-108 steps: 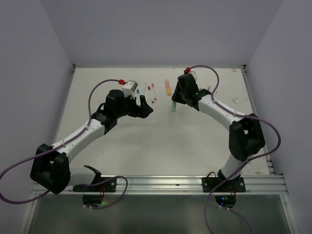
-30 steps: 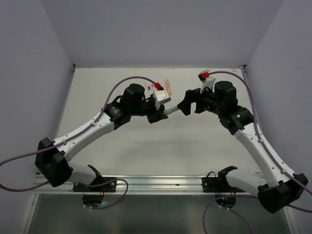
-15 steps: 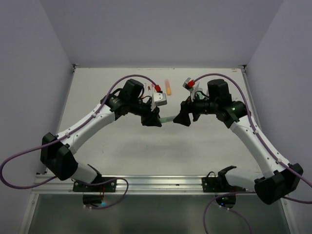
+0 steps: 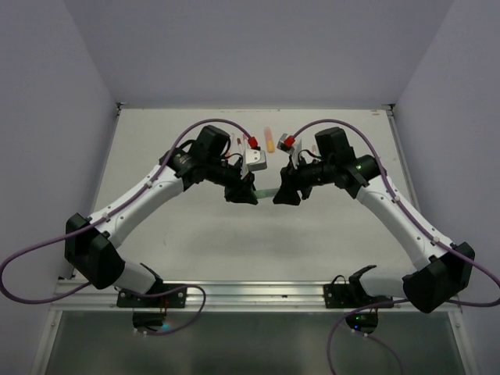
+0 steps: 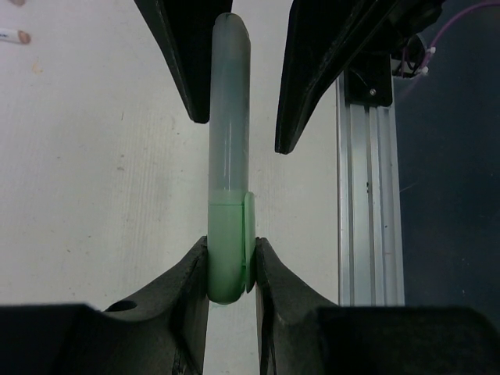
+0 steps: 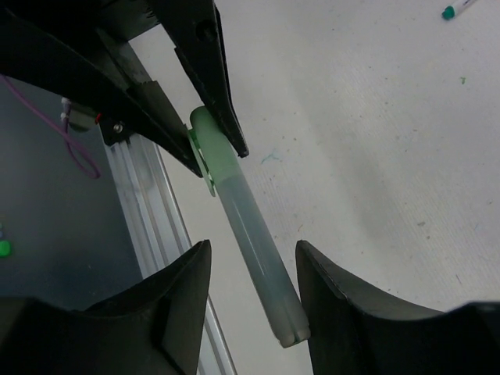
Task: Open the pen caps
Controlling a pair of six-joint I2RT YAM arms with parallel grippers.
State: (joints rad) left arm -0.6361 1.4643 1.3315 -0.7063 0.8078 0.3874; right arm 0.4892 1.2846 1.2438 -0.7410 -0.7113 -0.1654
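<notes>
The left gripper (image 5: pixel 231 254) pinches the mint green cap (image 5: pixel 226 262) of a pale green highlighter (image 5: pixel 230 117). Its two fingers press against opposite sides of the cap, with the cap's clip lying against one finger. The cap sits at the very tips of the fingers, and its rounded end pokes slightly back between them.

The highlighter is held off the table (image 4: pixel 195 242) and lies roughly level in the top view. It bridges the gap between the two arms near the middle of the work surface. Its long frosted barrel runs straight away from the left gripper and ends between the fingers (image 6: pixel 176 312) of the right gripper (image 6: pixel 252 251).

Those fingers are spread apart, one on each side of the barrel's far end. In the left wrist view a strip of table shows between only one finger and the barrel, so the two are not pinching it. In the right wrist view the butt of the barrel lies nearer one finger than the other, and whether it touches that finger cannot be told.

An orange highlighter (image 4: pixel 269 141) lies on the table beyond the grippers, well apart from them. A thin pen with a teal end (image 6: pixel 455 10) lies at the edge of the right wrist view.
</notes>
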